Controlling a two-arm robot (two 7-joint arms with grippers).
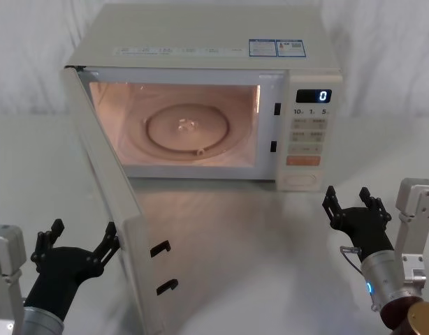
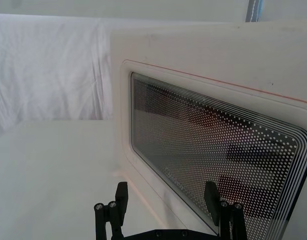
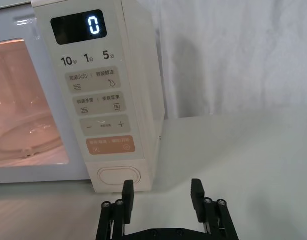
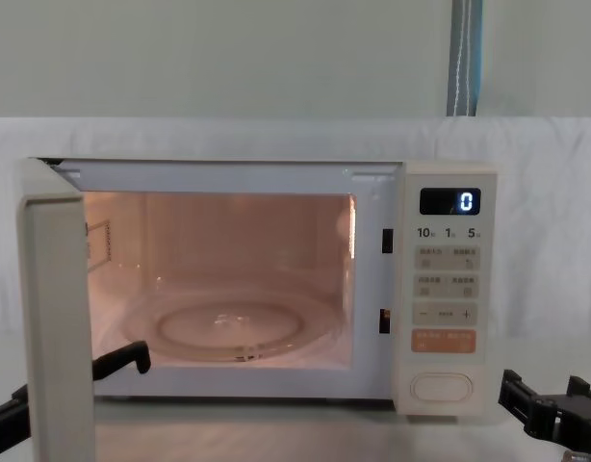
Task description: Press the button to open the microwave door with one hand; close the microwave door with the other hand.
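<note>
Head view: microwave door (image 1: 106, 202) swung wide open toward the robot, hinged at the oven's left, inner face with two black latch hooks showing; cavity lit, glass turntable (image 1: 187, 128) inside. Left claw (image 1: 76, 244) low at the door's outer side, fingers spread, one tip at the door's edge; contact cannot be told. Right claw (image 1: 352, 200) spread open, holding nothing, just in front of the control panel; button (image 1: 301, 181) at the panel's bottom

Left wrist view: door's dotted window (image 2: 213, 155) close ahead, open fingers (image 2: 121, 197) before it

Right wrist view: button (image 3: 118, 176) under the orange key (image 3: 110, 146), just beyond the open right claw (image 3: 162, 192), apart from it; display reading 0

Chest view: door (image 4: 55, 318) edge-on at left, button (image 4: 442, 386) lower right, white table (image 4: 276, 433) beneath
</note>
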